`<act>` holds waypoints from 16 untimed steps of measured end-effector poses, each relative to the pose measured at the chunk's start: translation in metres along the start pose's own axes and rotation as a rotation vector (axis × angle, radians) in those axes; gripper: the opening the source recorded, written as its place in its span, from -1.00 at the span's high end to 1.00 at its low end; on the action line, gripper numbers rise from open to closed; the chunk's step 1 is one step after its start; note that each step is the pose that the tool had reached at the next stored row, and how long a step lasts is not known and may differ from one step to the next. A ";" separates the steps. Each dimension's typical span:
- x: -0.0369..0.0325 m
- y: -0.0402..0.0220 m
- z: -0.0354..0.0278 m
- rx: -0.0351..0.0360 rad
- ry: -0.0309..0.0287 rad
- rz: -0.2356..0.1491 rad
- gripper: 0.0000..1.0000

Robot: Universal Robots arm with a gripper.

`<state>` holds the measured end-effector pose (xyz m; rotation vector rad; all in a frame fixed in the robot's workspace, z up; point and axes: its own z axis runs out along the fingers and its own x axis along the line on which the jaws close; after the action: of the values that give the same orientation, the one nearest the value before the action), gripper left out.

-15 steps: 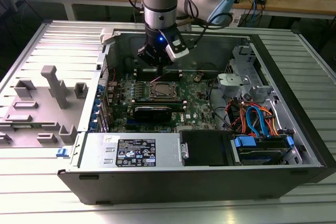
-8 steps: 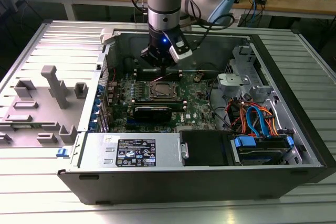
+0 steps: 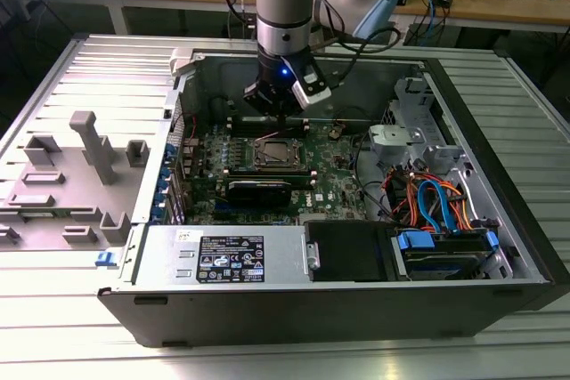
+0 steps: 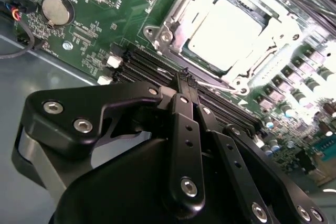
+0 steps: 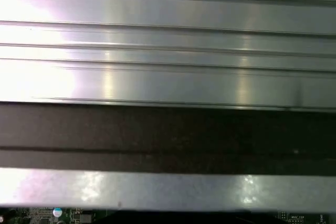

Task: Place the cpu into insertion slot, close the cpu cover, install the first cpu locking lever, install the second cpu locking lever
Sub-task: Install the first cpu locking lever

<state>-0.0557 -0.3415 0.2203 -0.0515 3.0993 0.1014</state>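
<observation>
We see the gripper [image 4: 185, 75] with its two black fingers pressed together and nothing pinched between them. Its tips hang just off the near edge of the socket [image 3: 258, 154], over the black memory slots [image 4: 142, 64] beside it. The chip [image 4: 231, 27] already lies flat in the socket, its pale metal top showing through the window of the cover [image 4: 176, 14] — the frame looks folded down around it. A thin bright lever [image 4: 218, 83] runs along the socket's edge, just past the fingertips; we cannot tell whether they touch it. We judge the work to be at the levers. To do it well, we would press with the closed tips on the lever's free end only and sweep it steadily under its hook beside the socket — keeping off the chip's top and the memory slots
</observation>
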 end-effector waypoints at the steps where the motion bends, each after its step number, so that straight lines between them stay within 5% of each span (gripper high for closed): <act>1: -0.0018 -0.0002 0.0022 0.0000 0.0000 0.000 0.79; 16: -0.0075 -0.0012 0.0146 0.0002 0.0001 0.000 0.79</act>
<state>-0.0476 -0.3416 0.2060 -0.0514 3.0994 0.1010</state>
